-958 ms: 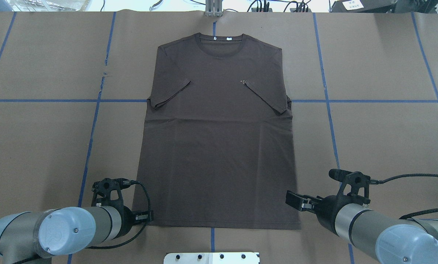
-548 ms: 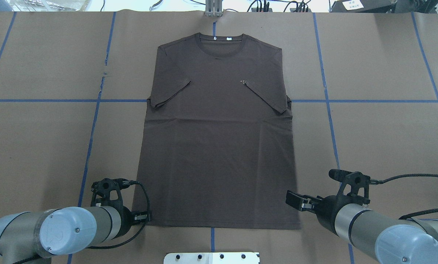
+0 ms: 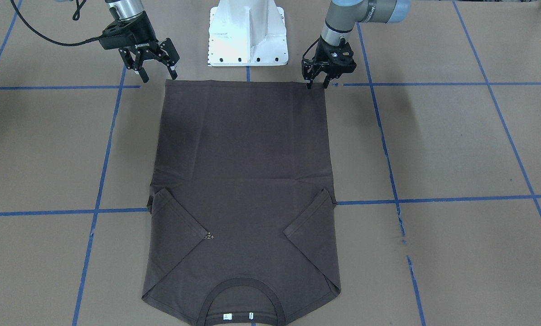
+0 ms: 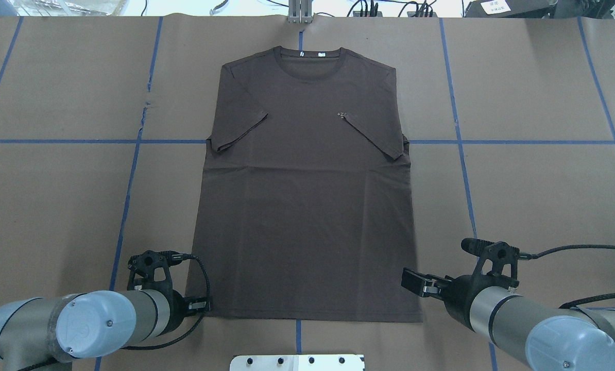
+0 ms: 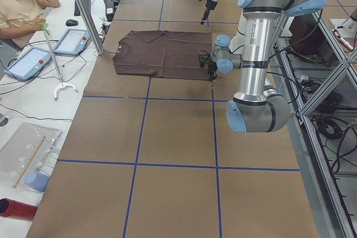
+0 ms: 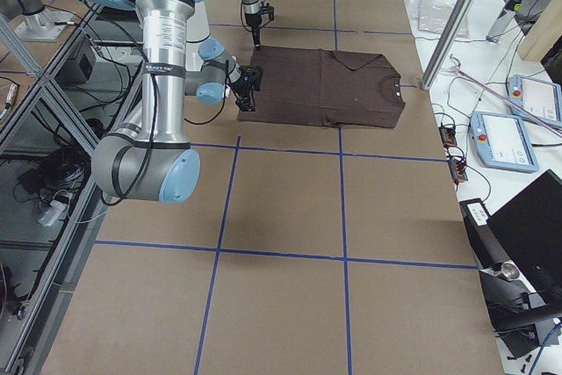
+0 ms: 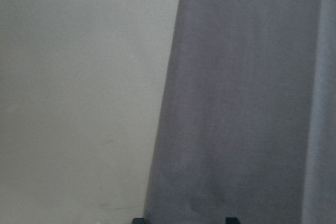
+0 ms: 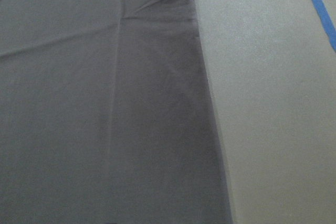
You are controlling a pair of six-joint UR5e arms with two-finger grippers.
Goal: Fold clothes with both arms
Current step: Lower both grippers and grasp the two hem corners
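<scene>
Shirt (image 4: 307, 180) lies flat; left gripper (image 3: 317, 84), narrowly parted, sits at one hem corner, right gripper (image 3: 158, 74) gapes wide beside the other; table (image 4: 534, 196) extends broadly on both sides.

A robotics lab — robot arms (image 6: 162, 59) beside a white pedestal (image 3: 248, 31) reach over a paper-covered table (image 3: 456, 145) gridded with blue tape (image 3: 433, 199); at the left-side view's upper left, a seated person (image 5: 19, 4) and control tablets (image 5: 28, 62) occupy a cable-strewn bench (image 5: 17, 104).
</scene>
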